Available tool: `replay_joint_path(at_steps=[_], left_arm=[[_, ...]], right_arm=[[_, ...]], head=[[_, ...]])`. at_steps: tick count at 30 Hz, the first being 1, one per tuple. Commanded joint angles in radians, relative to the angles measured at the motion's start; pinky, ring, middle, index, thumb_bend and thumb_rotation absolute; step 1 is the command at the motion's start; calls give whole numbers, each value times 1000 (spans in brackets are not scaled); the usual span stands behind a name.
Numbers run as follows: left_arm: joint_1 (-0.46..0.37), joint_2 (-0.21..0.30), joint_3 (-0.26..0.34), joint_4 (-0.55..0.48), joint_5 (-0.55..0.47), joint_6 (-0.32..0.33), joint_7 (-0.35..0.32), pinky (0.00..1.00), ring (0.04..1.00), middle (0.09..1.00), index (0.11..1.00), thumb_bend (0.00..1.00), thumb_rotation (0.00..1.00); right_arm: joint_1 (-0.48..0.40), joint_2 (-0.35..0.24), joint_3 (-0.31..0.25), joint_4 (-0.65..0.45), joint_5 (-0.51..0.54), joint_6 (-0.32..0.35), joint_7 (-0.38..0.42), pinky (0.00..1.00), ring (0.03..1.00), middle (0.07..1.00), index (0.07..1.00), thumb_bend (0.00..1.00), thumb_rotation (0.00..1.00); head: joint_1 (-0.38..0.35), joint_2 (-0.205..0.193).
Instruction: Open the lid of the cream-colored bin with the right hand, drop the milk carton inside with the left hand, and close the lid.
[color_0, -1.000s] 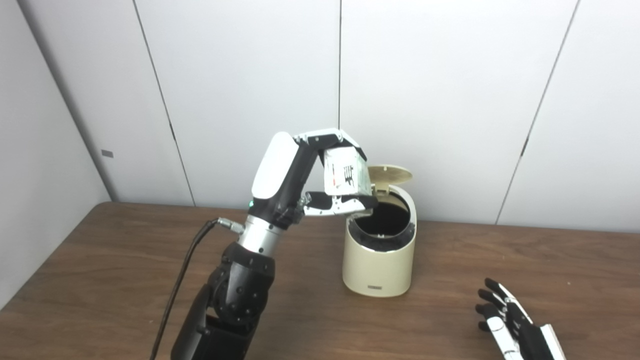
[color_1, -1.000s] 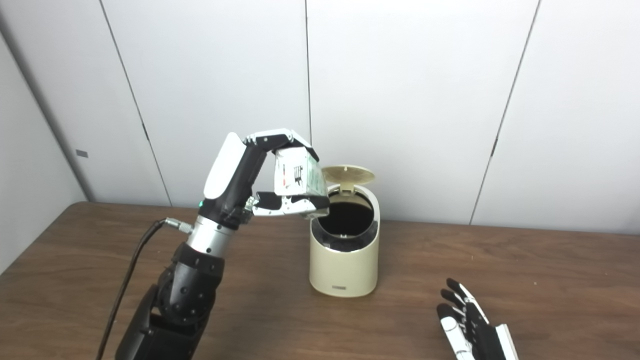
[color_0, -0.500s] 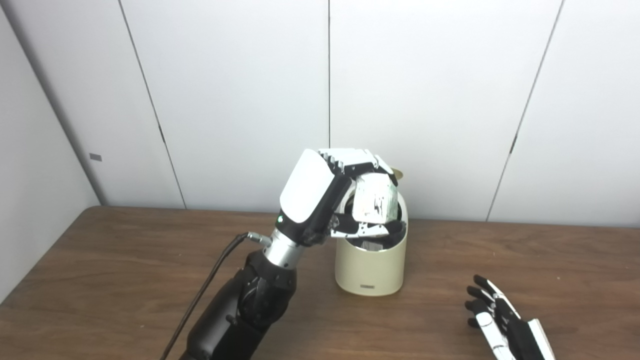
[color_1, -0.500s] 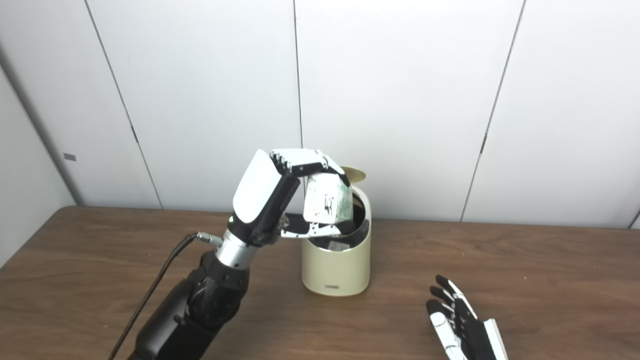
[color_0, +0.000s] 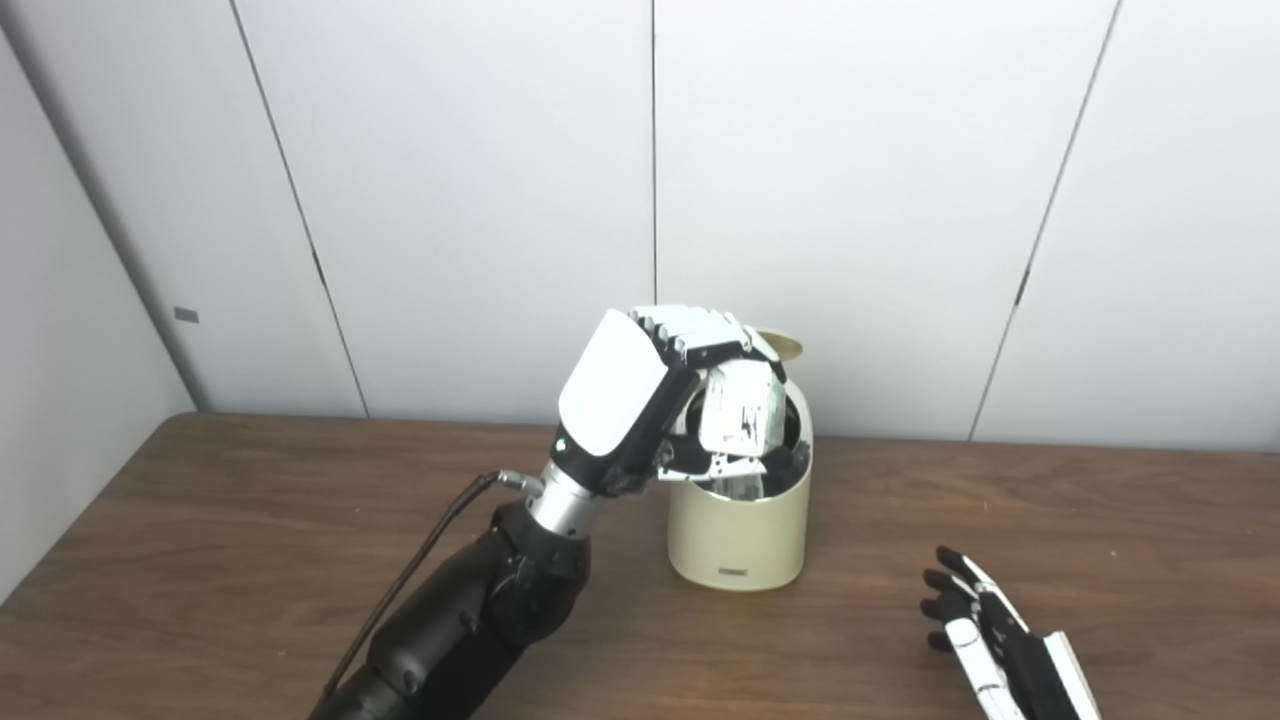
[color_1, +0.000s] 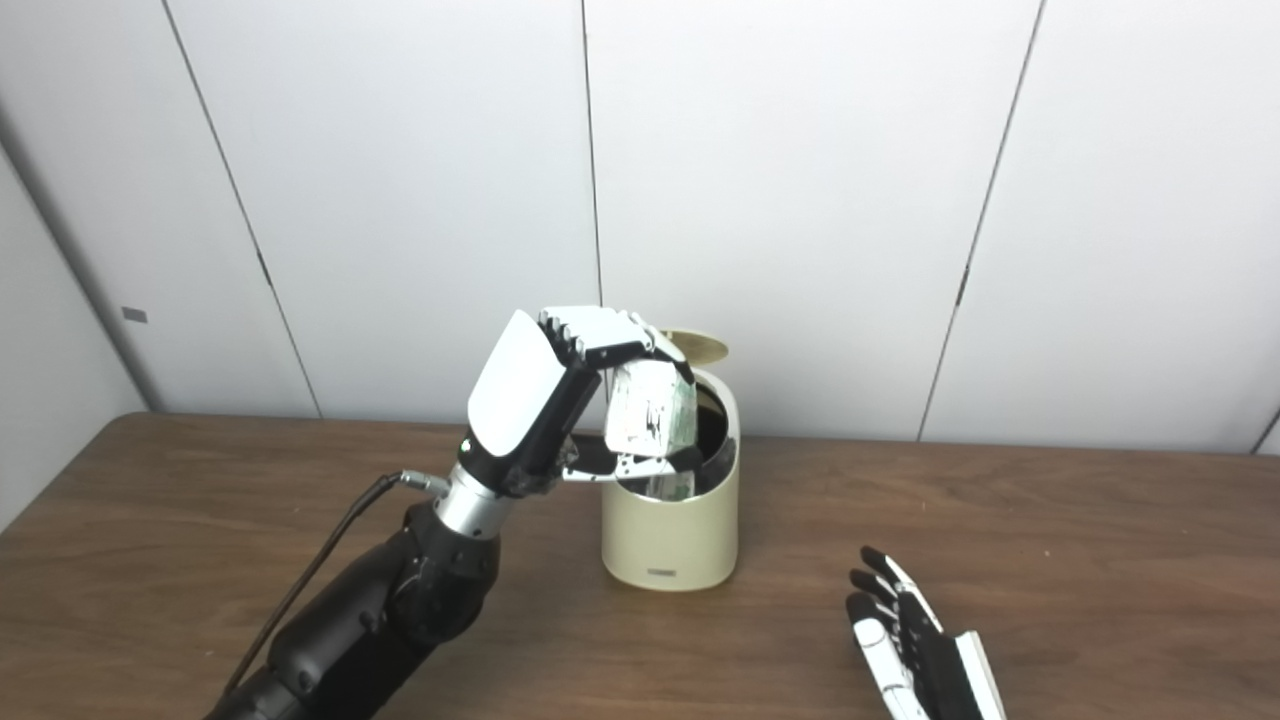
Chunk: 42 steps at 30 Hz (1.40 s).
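Nearest to me, my right hand (color_0: 1000, 650) is held above the wooden surface (color_0: 200, 560) at the lower right, fingers spread and holding nothing. It is sitting in much the same spot as a second ago; the whole picture has shifted a little, so I am reading that as my head cameras moving, not the hand.

Further in, my left hand (color_0: 660, 400) is reaching up from the lower left and is clenched around the milk carton (color_0: 742, 420), fingers curled over the carton's top and the thumb pressing in under it. A second ago I was holding the carton up and to the left of the opening, clear of the rim. Now the hand is sitting lower and over the mouth of the cream-colored bin (color_0: 738, 530), and the carton's lower end is dipping inside the rim while its upper part is showing above it. Compared with half a second ago the carton is reaching slightly deeper.

The bin is standing upright on the surface, well apart from the right hand. Its lid (color_1: 697, 346) is standing open behind the left hand, only its edge peeking out past the fingers, where a second ago most of the lid was in plain sight.

Behind everything, the white panelled wall (color_0: 900, 200) is closing off the scene.
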Motion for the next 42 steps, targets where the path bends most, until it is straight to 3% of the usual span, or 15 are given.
replay_joint_path(at_steps=[1, 13, 25, 42], left_arm=[[-75, 14, 4, 3, -2, -14, 58, 343, 423, 506, 476, 476, 0], [-101, 14, -14, 106, -17, -14, 81, 338, 424, 525, 476, 475, 0], [-135, 25, -68, 217, -20, -14, 155, 338, 429, 515, 472, 475, 0], [-114, -12, -38, 188, -94, -14, 91, 334, 424, 520, 478, 475, 0]], right_arm=[[-24, 3, 4, -32, 2, -15, 2, 694, 791, 848, 908, 426, 952], [-27, -1, 7, -24, -3, -29, -2, 697, 788, 840, 909, 426, 955], [-24, -1, 6, -36, -3, -17, 0, 722, 794, 834, 911, 449, 929], [-20, 4, 21, -56, -32, -1, -5, 723, 795, 826, 908, 456, 927]], head=[[1, 3], [-6, 4], [-12, 10], [-18, 16]])
